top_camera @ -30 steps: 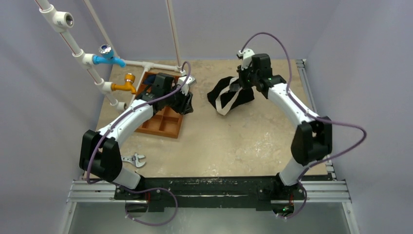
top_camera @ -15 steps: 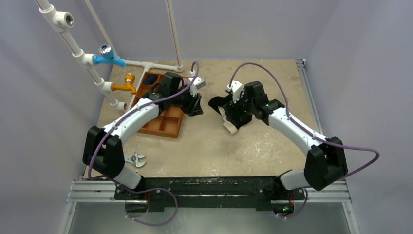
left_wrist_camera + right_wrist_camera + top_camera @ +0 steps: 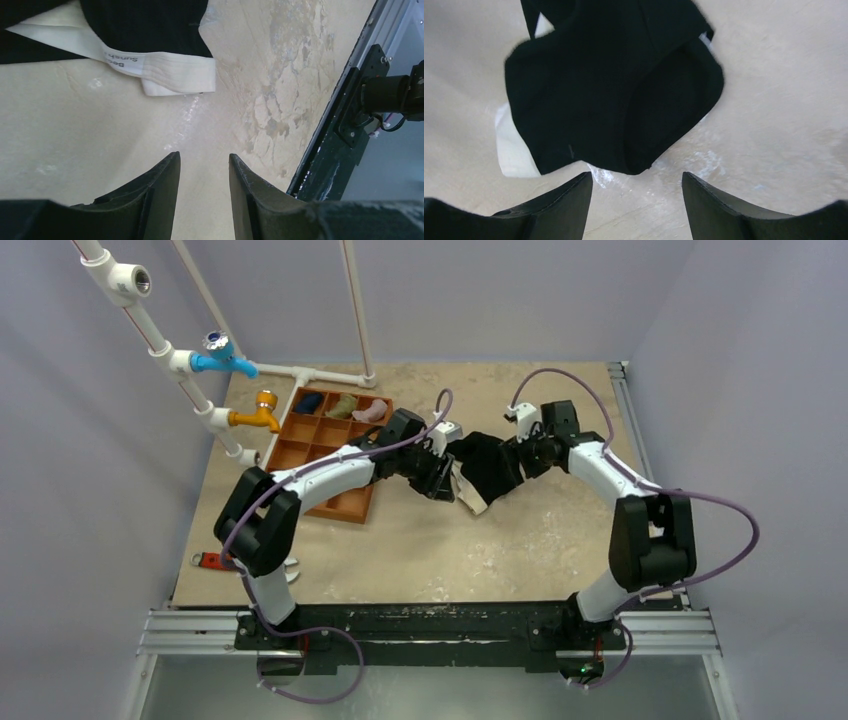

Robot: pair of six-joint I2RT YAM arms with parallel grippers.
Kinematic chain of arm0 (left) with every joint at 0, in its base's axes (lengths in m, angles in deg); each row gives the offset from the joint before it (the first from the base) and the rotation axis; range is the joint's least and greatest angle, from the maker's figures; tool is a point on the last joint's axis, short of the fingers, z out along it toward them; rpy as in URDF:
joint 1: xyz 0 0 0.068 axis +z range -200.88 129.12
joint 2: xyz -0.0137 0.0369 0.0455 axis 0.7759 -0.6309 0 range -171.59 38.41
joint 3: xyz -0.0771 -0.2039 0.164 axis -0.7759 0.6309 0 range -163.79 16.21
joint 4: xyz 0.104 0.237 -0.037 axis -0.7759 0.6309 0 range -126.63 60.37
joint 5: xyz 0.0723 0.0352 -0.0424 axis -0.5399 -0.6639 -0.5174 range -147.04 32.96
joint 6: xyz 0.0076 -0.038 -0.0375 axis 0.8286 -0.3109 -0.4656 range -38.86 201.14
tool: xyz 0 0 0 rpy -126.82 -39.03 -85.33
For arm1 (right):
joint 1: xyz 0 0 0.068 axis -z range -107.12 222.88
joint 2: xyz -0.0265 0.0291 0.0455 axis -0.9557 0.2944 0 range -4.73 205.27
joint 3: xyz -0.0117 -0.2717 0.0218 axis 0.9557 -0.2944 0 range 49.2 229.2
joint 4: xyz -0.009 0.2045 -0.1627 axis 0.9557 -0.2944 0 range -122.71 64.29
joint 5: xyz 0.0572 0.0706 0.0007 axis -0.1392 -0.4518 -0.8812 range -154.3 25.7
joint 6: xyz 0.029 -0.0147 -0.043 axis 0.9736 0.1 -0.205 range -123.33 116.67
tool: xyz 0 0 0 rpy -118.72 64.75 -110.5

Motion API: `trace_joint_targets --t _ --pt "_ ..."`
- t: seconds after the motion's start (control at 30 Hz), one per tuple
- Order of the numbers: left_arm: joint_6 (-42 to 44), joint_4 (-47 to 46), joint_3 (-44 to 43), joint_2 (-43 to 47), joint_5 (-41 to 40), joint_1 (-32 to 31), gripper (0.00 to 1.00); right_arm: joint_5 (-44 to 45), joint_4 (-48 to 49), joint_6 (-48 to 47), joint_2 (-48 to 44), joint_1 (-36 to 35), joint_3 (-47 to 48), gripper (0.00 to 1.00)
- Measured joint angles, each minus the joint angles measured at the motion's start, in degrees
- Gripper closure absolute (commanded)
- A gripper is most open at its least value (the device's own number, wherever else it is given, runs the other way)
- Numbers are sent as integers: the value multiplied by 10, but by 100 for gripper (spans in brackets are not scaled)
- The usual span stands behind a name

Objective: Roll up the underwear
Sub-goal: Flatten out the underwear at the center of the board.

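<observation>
Since a second ago the left arm crowds closer to the small black soft-fabric underwear [image 3: 487, 465], which lies near the orange-brown compartment tray [image 3: 335, 502], on its right-arm side | left gripper [image 3: 200, 160] and right gripper [image 3: 636, 177] released, empty | we judge it limp, light; pinch cream waistband [image 3: 170, 75].

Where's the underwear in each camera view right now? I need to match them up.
Top external: underwear just right of centre.
Left wrist: along the top edge.
Right wrist: filling the upper middle.
Shared landmark: its white waistband.
</observation>
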Motion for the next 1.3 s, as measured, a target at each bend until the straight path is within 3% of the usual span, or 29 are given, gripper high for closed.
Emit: trace_joint_targets --t 0.23,0.57,0.87,1.07,1.3 --pt "-35 0 -13 -26 -5 -15 60 -47 -50 -38 83 17 4 40" --pt "2 3 25 0 -37 -14 60 -95 -65 -43 158 23 57 44" --pt "37 0 43 26 -67 -14 60 -131 -72 -25 189 40 86 82" --pt "62 0 43 27 -91 -17 60 -165 -99 -20 189 55 100 99" --pt "145 -8 4 20 -181 -97 59 -220 -141 -9 189 60 123 100"
